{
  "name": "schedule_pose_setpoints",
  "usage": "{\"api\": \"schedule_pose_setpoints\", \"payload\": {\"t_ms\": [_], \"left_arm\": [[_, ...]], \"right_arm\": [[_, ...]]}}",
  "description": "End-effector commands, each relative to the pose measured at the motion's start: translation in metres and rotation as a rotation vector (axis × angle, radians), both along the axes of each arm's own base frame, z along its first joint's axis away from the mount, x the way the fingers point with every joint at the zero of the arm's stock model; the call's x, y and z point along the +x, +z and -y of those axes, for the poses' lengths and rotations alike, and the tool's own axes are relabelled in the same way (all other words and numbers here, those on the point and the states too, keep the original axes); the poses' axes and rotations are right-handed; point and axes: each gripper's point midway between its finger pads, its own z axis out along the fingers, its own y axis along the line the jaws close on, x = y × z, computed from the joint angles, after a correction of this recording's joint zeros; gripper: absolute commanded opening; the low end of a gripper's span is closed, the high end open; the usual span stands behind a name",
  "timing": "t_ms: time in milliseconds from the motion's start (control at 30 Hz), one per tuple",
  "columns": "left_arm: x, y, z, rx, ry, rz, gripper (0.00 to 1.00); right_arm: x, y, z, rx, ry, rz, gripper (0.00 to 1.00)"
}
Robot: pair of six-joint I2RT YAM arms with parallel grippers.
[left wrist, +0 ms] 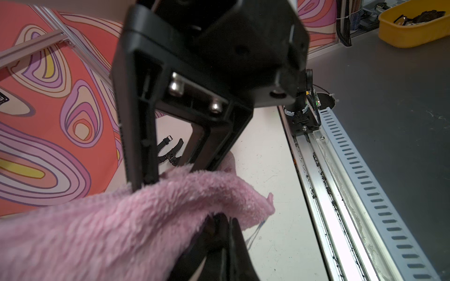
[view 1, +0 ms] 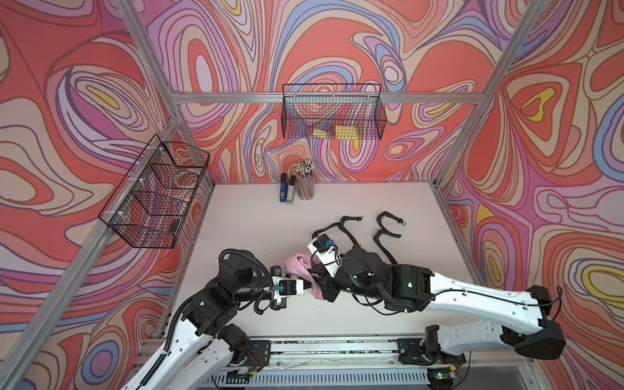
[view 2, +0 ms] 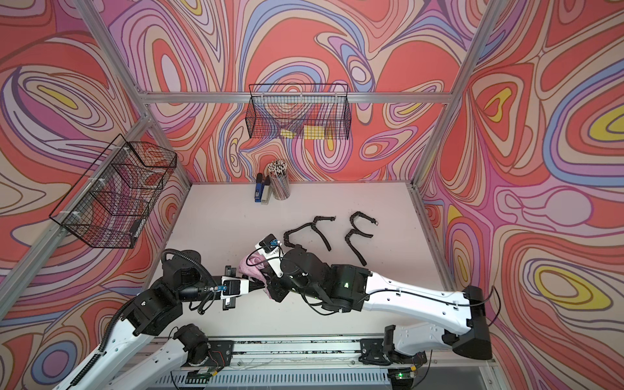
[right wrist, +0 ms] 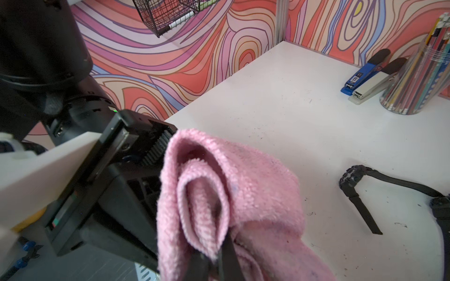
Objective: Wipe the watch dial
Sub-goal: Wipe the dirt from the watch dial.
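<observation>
White, seemingly gritty table (view 1: 253, 229); swirl-patterned walls (view 1: 337, 40)

Cloth (right wrist: 243, 185): pink, fluffy pile, soft, matt. Tabletop (right wrist: 304, 109): white, smooth, matt, scuffed with dark specks. Watch (right wrist: 351, 177): black, matt, rubbery-looking strap. Wire baskets (view 1: 332, 111): thin black metal mesh. Frame rails (view 1: 236, 98): bare silvery metal, dull sheen. Blue stapler (right wrist: 360, 77): glossy plastic. Grey stapler (right wrist: 375, 85): satin metal look. Pencil cup (right wrist: 414, 92): clear, glossy. Arm shells (view 1: 472, 297): smooth white plastic.
</observation>
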Motion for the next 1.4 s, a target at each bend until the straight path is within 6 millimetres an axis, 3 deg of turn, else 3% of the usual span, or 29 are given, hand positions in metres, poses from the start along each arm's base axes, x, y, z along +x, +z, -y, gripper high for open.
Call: {"api": "schedule_pose_setpoints", "payload": {"t_ms": [0,133,300,400,567,700,933,1167,1367], "left_arm": [[0.008,0.020,0.002,-0.038,0.014,0.103,0.00],[0.011,0.020,0.002,-0.021,0.021,0.101,0.00],[0.012,0.023,0.003,-0.029,0.017,0.109,0.00],[0.008,0.025,0.004,-0.039,-0.004,0.105,0.00],[0.001,0.035,0.002,-0.066,-0.014,0.114,0.00],[-0.001,0.037,0.000,-0.075,-0.007,0.119,0.00],[0.002,0.032,-0.001,-0.065,0.012,0.109,0.00],[0.007,0.026,0.002,-0.047,0.014,0.096,0.00],[0.007,0.022,0.003,-0.043,0.008,0.083,0.00]], "right_arm": [[-0.041,-0.001,-0.022,0.048,0.154,-0.077,0.00],[-0.058,0.000,-0.026,0.049,0.183,-0.091,0.00],[-0.055,-0.007,-0.023,0.050,0.157,-0.096,0.00],[-0.031,-0.020,-0.020,0.007,0.076,-0.086,0.00],[0.012,-0.024,-0.015,0.060,0.012,-0.113,0.00],[0.029,-0.021,-0.013,0.070,-0.009,-0.101,0.00],[0.010,-0.001,-0.013,0.091,0.035,-0.099,0.00],[-0.010,0.015,0.008,0.070,-0.009,-0.048,0.00],[-0.001,0.014,0.037,0.021,-0.123,-0.019,0.00]]}}
